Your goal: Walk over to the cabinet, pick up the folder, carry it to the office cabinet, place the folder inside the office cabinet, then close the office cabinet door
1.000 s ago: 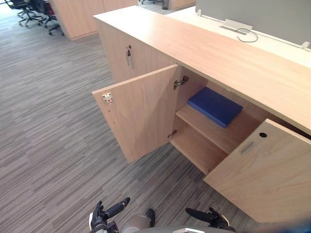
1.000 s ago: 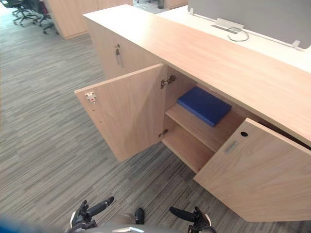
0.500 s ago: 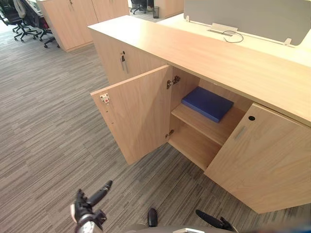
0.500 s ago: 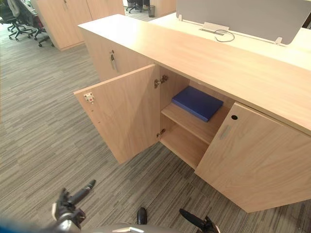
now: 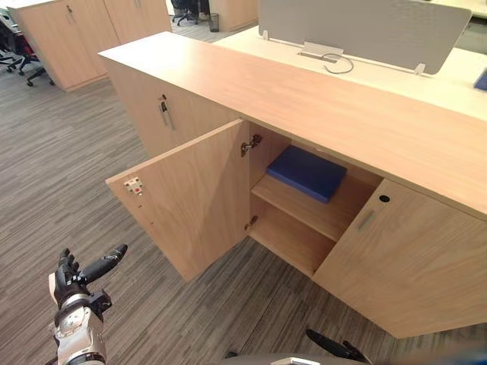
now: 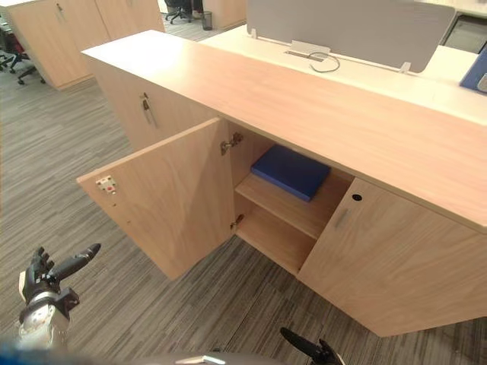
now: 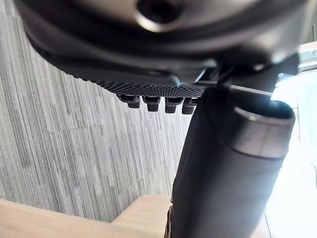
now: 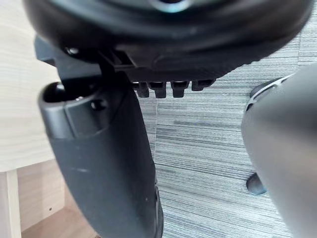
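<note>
In the left eye view the camera has swung, and the left hand (image 5: pixel 80 275) has lifted to 8 o'clock, fingers straight and empty. The blue folder (image 5: pixel 307 172) lies on the upper shelf (image 5: pixel 323 217) behind the open door (image 5: pixel 194 201), so I judge only the closing remains. The right eye view shows striped carpet (image 6: pixel 46 152), office chairs (image 6: pixel 11 53) at 10 o'clock and a grey screen (image 6: pixel 342 26) at 12 beyond the counter (image 6: pixel 266 84). In its wrist view the right hand (image 8: pixel 104 163) is released too, over carpet.
</note>
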Tool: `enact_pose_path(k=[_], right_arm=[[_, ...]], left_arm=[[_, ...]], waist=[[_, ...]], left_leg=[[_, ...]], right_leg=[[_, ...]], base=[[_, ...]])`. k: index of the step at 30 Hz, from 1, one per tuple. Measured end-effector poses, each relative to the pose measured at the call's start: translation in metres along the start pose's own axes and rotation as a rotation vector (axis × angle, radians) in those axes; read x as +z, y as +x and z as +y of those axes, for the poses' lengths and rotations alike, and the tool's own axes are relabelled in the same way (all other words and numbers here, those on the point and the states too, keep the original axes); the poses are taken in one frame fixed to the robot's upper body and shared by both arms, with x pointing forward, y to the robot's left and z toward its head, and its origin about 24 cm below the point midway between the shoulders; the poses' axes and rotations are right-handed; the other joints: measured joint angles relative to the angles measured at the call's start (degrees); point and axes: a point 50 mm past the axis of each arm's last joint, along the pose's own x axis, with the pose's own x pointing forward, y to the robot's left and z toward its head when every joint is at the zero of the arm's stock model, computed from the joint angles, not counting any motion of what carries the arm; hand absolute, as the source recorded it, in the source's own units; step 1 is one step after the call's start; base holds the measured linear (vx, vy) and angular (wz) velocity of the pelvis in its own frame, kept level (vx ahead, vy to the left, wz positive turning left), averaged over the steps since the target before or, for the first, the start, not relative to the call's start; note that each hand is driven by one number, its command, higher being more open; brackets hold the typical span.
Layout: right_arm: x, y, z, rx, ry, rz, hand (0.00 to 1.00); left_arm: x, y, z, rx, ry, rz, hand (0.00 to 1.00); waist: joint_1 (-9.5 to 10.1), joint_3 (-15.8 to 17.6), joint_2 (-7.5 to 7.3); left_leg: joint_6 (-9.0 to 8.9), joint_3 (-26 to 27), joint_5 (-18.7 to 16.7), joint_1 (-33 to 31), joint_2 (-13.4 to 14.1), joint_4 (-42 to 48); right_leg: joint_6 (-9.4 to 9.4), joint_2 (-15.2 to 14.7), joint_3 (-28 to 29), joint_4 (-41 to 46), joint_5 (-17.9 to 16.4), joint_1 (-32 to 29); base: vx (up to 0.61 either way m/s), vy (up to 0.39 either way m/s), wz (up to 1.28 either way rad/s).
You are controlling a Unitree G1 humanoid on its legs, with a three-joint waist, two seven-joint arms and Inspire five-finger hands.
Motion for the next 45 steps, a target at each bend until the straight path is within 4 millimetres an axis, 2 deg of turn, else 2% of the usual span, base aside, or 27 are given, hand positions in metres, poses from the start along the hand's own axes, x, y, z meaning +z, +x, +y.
enact_pose_path(k=[1, 2, 3, 4, 5, 6, 7, 8, 10, 11, 12, 14, 16, 18, 20, 23, 26, 33, 36, 40, 43, 45], right_arm=[[0.002, 0.0, -0.002, -0.002, -0.003, -0.004, 1.0], [0.006, 0.0, -0.005, -0.003, -0.008, -0.014, 1.0], [0.009, 0.0, -0.012, -0.015, -0.016, -0.019, 1.0], [0.008, -0.001, -0.018, -0.03, -0.023, -0.007, 1.0], [0.01, -0.002, -0.025, -0.045, -0.031, -0.008, 1.0], [0.011, -0.002, -0.027, -0.048, -0.034, -0.013, 1.0], [0.011, -0.002, -0.026, -0.046, -0.036, -0.016, 1.0], [0.013, -0.002, -0.025, -0.044, -0.033, -0.021, 1.0], [0.015, -0.003, -0.03, -0.06, -0.031, -0.025, 1.0], [0.019, -0.003, -0.033, -0.067, -0.037, -0.036, 1.0], [0.02, -0.003, -0.034, -0.07, -0.039, -0.04, 1.0], [0.02, -0.004, -0.038, -0.079, -0.043, -0.049, 1.0], [0.017, -0.006, -0.041, -0.083, -0.047, -0.043, 1.0], [0.012, -0.006, -0.038, -0.066, -0.066, -0.028, 1.0], [0.006, -0.005, -0.024, -0.017, -0.107, -0.009, 1.0], [0.007, -0.004, -0.014, 0.036, -0.14, -0.011, 1.0], [0.007, -0.003, -0.008, 0.064, -0.17, -0.01, 1.0], [0.001, -0.005, -0.014, 0.055, -0.178, 0.008, 1.0], [-0.005, -0.008, -0.021, 0.047, -0.174, 0.023, 1.0], [-0.022, -0.014, -0.032, 0.013, -0.131, 0.067, 1.0], [-0.019, -0.013, -0.03, 0.022, -0.155, 0.058, 1.0], [-0.018, -0.013, -0.029, 0.027, -0.164, 0.054, 1.0]], left_arm=[[-0.001, -0.001, -0.006, -0.014, -0.012, 0.004, 1.0], [0.0, -0.002, -0.013, -0.034, -0.028, 0.003, 1.0], [0.002, -0.004, -0.019, -0.062, -0.037, -0.004, 1.0], [0.002, -0.004, -0.02, -0.068, -0.034, -0.006, 1.0], [0.003, -0.003, -0.019, -0.063, -0.035, -0.009, 1.0], [0.007, -0.001, -0.02, -0.062, -0.039, -0.021, 1.0], [0.017, 0.003, -0.021, -0.066, -0.042, -0.05, 1.0], [0.029, 0.008, -0.029, -0.091, -0.051, -0.081, 1.0], [0.028, 0.009, -0.036, -0.131, -0.04, -0.07, 1.0], [0.022, 0.009, -0.038, -0.142, -0.03, -0.047, 1.0], [0.02, 0.009, -0.04, -0.148, -0.021, -0.035, 1.0], [0.013, 0.009, -0.039, -0.147, 0.016, -0.006, 1.0], [0.015, 0.01, -0.042, -0.186, 0.074, -0.013, 1.0], [0.022, 0.013, -0.038, -0.22, 0.16, -0.028, 1.0], [0.027, 0.017, -0.029, -0.225, 0.24, -0.028, 1.0], [0.031, 0.02, -0.02, -0.203, 0.258, -0.028, 1.0], [0.03, 0.022, -0.009, -0.172, 0.269, -0.002, 1.0], [0.02, 0.024, 0.013, -0.106, 0.193, 0.062, 1.0], [0.01, 0.023, 0.022, -0.081, 0.166, 0.114, 1.0], [-0.005, 0.02, 0.029, -0.065, 0.147, 0.181, 1.0], [-0.006, 0.02, 0.031, -0.056, 0.14, 0.193, 1.0], [0.0, 0.022, 0.028, -0.049, 0.154, 0.171, 1.0]], waist=[[-0.09, -0.2, -0.15], [-0.01, 0.4, 0.88], [0.41, 1.0, 2.01], [0.28, 1.1, 2.55], [0.09, 1.7, 4.33], [0.37, 1.1, 3.31], [0.78, 1.0, 1.63], [0.0, 1.7, 0.92], [-0.39, 1.5, 1.54], [-0.38, 0.8, 1.94], [-0.49, 0.2, 1.88], [-0.46, -1.1, 1.72], [0.72, -2.0, 1.92], [1.84, -2.5, 1.64], [2.31, -2.8, 1.37], [2.55, -3.3, 1.28], [3.03, -3.9, 1.19], [3.72, -5.3, 1.51], [4.34, -5.4, 1.36], [4.65, -5.4, 1.34], [4.61, -5.4, 1.25], [4.58, -5.3, 1.12]], left_leg=[[-0.01, 0.0, -2.6, -3.0, 0.6, 5.9], [0.7, 0.1, -6.0, -7.8, 2.3, 15.5], [1.15, -1.0, -7.5, -12.2, 4.4, 25.5], [1.15, -3.2, -7.4, -13.2, 5.3, 28.1], [1.0, -5.3, -7.5, -12.0, 6.6, 27.1], [0.96, -5.0, -7.5, -10.9, 6.4, 25.3], [0.44, -4.4, -7.7, -10.6, 5.6, 24.3], [-1.84, -5.6, -9.2, -10.7, 5.6, 24.9], [-3.71, -7.7, -9.2, -8.4, 6.0, 21.6], [-5.09, -7.7, -8.9, -5.6, 5.8, 16.6], [-5.61, -7.5, -8.1, -4.5, 5.2, 13.7], [-5.42, -6.2, -3.3, -0.5, 2.9, 4.5], [-5.04, -5.5, -1.4, 0.8, 1.8, 0.8], [-4.64, -4.2, -0.7, 1.5, 1.1, -0.8], [-4.56, -2.6, -0.6, 2.7, 0.3, -1.3], [-4.57, -0.4, -0.6, 3.5, -0.2, -1.8], [-4.57, 2.1, -0.6, 4.3, -0.2, -1.8], [-4.61, 6.3, -0.6, 5.6, 0.9, -1.7], [-4.58, 8.1, -0.6, 6.5, 1.1, -1.9], [-5.4, 8.5, -0.2, 6.7, 2.6, -2.2], [-5.57, 9.1, -0.1, 6.7, 3.3, -2.1], [-5.66, 9.2, -0.2, 6.7, 3.5, -2.1]], right_leg=[[0.69, 0.1, 0.0, -0.2, 0.5, 0.0], [1.44, 0.8, 0.1, -0.3, 0.8, 0.0], [2.28, 1.6, 0.1, 1.3, 0.2, -0.2], [2.96, 1.9, 0.2, 4.7, -0.2, -1.3], [3.11, 1.9, 0.6, 11.9, -3.6, -5.4], [3.01, 0.6, 0.7, 7.9, -6.2, -6.3], [2.49, -1.7, 0.7, 0.9, -3.0, -6.3], [5.25, -2.2, 1.7, -0.1, -1.7, -6.2], [5.07, -1.2, 1.9, 0.1, -1.6, -6.0], [5.03, -1.3, 2.5, 0.1, -1.6, -6.2], [5.01, -1.7, 2.6, 0.1, -1.6, -6.4], [5.12, -3.7, 3.4, 0.7, -1.4, -7.5], [5.39, -4.6, 4.1, 0.8, -1.2, -8.4], [5.79, -5.2, 5.4, 0.8, -1.0, -9.2], [6.3, -6.0, 7.2, 0.8, -0.8, -9.2], [6.89, -6.4, 9.6, 1.2, -0.5, -10.2], [7.12, -6.2, 12.0, 2.4, -0.4, -11.5], [7.22, -5.3, 14.5, 5.5, -0.3, -14.4], [7.65, -7.9, 9.2, 6.9, -0.2, -15.2], [7.1, -6.9, 7.9, 7.1, 0.4, -15.5], [7.03, -6.3, 7.8, 7.7, 0.4, -16.1], [7.03, -6.3, 7.3, 7.8, 0.4, -16.2]], base=[[0.02, -0.1, 0.06], [0.01, -0.076, -0.09], [0.0, -0.077, -0.2], [0.0, -0.083, -0.34], [-0.01, -0.039, -0.36], [-0.02, -0.035, -0.31], [0.0, -0.103, -0.01], [0.0, -0.141, 0.17], [-0.03, -0.124, -0.06], [-0.02, -0.071, -0.3], [0.01, -0.036, -0.23], [0.03, 0.026, -0.12], [0.0, 0.066, -0.15], [0.0, 0.103, -0.25], [-0.02, 0.118, -0.34], [-0.02, 0.081, -0.43], [-0.04, 0.032, -0.45], [-0.07, -0.015, -0.33], [-0.05, 0.006, -0.33], [0.02, -0.053, -0.09], [0.03, -0.052, -0.09], [0.01, -0.012, -0.02]])
